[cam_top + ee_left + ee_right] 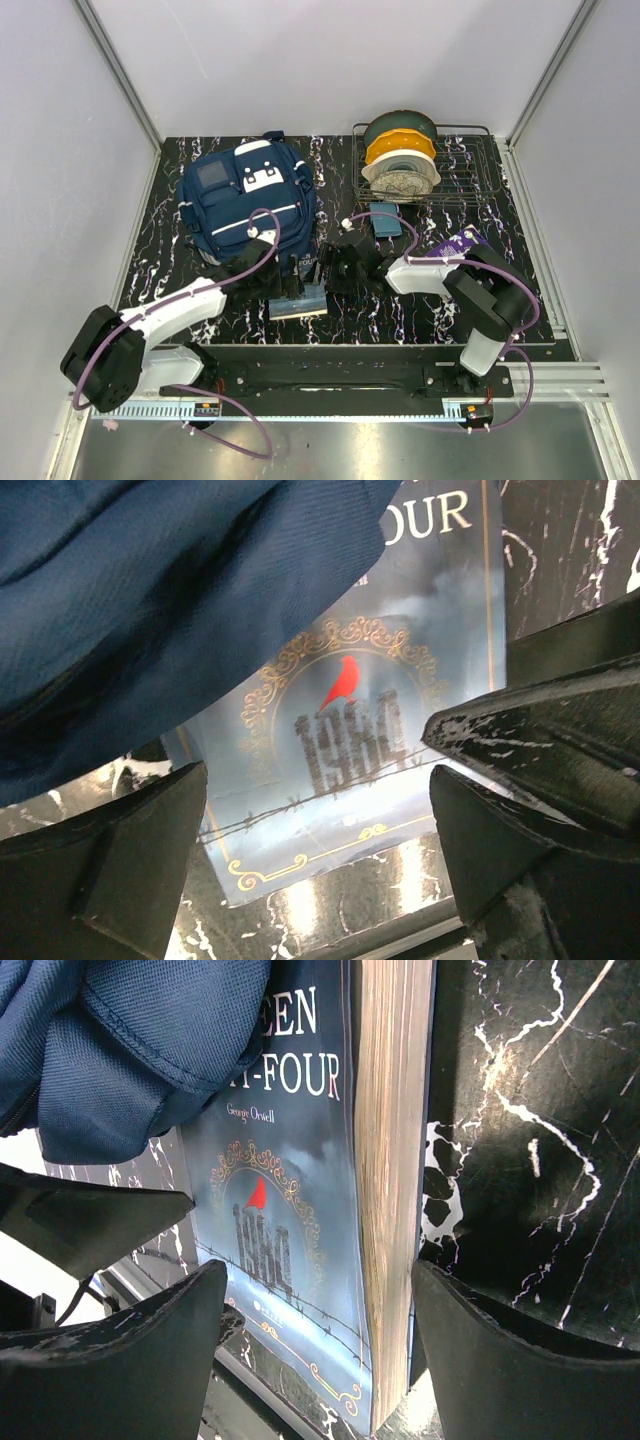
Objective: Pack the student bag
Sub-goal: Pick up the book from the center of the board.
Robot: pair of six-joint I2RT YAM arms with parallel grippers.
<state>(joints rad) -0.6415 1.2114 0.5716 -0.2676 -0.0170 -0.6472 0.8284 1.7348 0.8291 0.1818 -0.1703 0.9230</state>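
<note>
**Student bag** (245, 200): upper left of centre on the counter (400, 312), its fabric overlapping the top of the book (300, 302) just below it.

**Left hand** (315, 780), **right hand** (320, 1280): both spread wide astride the book, gripping nothing.

I judge the step is best done by pinching the free page edge squarely, clear of the cloth.

**Upper right:** wire rack (470, 170) holding spools (400, 160) and a teal block (385, 222) in front of it, none obstructing.
</note>
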